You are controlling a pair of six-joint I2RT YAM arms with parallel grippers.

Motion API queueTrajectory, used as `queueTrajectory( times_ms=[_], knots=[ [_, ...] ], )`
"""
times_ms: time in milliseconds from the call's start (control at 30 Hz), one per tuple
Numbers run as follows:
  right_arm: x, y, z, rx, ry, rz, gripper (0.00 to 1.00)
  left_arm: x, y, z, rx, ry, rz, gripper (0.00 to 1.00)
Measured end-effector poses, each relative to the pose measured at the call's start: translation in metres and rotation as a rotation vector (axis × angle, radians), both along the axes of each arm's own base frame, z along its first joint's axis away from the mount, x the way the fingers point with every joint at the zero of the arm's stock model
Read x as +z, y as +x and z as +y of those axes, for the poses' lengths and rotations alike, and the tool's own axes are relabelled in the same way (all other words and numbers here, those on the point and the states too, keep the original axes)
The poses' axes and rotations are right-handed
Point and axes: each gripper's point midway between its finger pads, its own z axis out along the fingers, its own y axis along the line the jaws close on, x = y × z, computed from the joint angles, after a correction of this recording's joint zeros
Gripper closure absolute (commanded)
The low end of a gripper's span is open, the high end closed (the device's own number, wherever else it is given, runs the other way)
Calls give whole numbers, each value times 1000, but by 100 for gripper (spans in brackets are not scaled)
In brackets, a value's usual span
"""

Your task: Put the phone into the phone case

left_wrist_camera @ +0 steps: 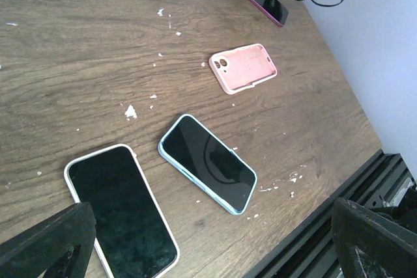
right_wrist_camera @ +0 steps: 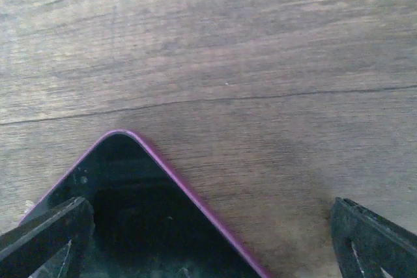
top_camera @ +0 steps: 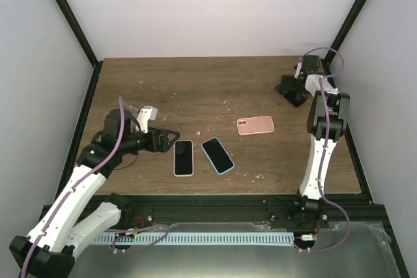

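A pink phone case (top_camera: 255,124) lies open side up at the table's centre right; it also shows in the left wrist view (left_wrist_camera: 243,68). A white-edged phone (top_camera: 184,157) and a blue-edged phone (top_camera: 217,155) lie screen up side by side near the front, both also in the left wrist view (left_wrist_camera: 120,209) (left_wrist_camera: 207,163). A purple-edged phone (top_camera: 296,97) lies at the far right. My left gripper (top_camera: 169,137) is open and empty, just left of the white-edged phone. My right gripper (top_camera: 290,88) is open, low over the purple-edged phone (right_wrist_camera: 143,219), whose corner lies between the fingers.
The wooden table (top_camera: 215,83) is speckled with small white crumbs. A black frame rail (top_camera: 228,201) runs along the front edge, and black posts and white walls close in the left, right and back sides.
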Motion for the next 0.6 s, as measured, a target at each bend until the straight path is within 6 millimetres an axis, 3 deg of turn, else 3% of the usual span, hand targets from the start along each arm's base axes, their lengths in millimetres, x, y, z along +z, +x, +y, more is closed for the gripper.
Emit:
queueTrajectory(
  times_ms=[133,300,600],
  knots=[
    [-4,2,-4,18,34,12,1,-1,1,0,2,3,3,0],
    [-5,-4,6,57,85,27,2,-5,3,-1,2,8,17,0],
    [-4,-46,28,80,173,83,8,-7,3,-1,3,12,25,0]
  ],
)
